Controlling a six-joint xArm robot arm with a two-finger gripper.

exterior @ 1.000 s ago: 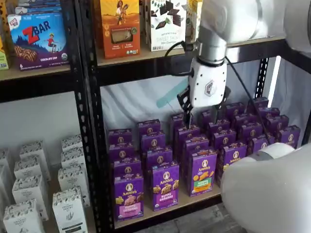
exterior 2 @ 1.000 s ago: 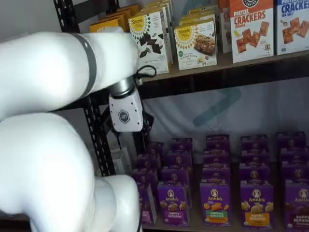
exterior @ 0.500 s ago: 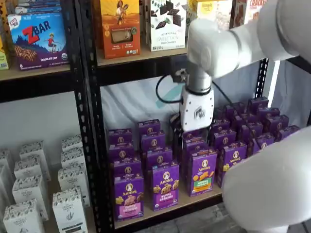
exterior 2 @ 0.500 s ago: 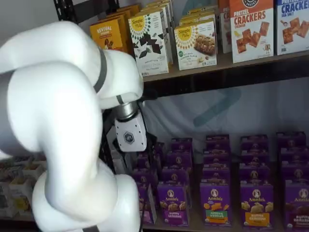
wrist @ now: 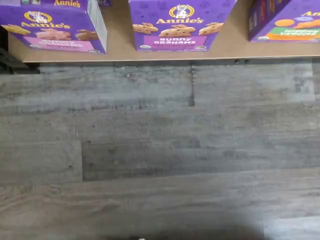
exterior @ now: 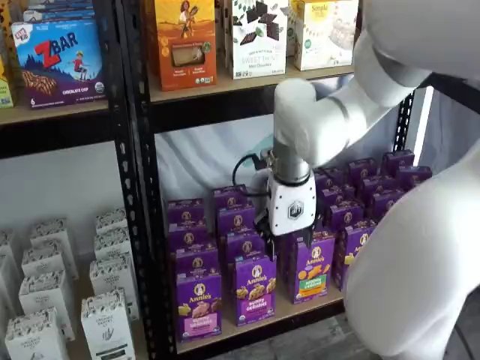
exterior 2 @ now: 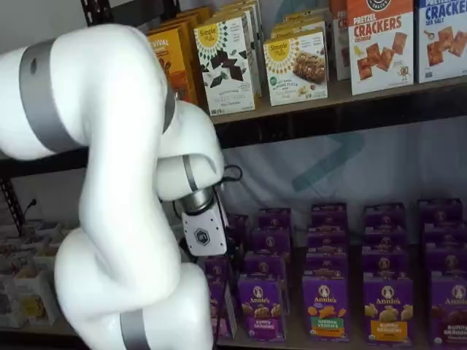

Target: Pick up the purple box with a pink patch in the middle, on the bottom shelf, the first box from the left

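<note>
While claw [exterior: 289,244] is open, purple box [exterior: 199,305] fronts four-deep column.

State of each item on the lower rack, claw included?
purple box: upright at the shelf's front edge, not gripped.
violet-band box: upright beside it, not gripped.
green-band box: upright, front row, not gripped.
bottom shelf: stocked with rows of purple cartons.
claw: low over the middle rows, apart from the purple box; fingers open.
</note>
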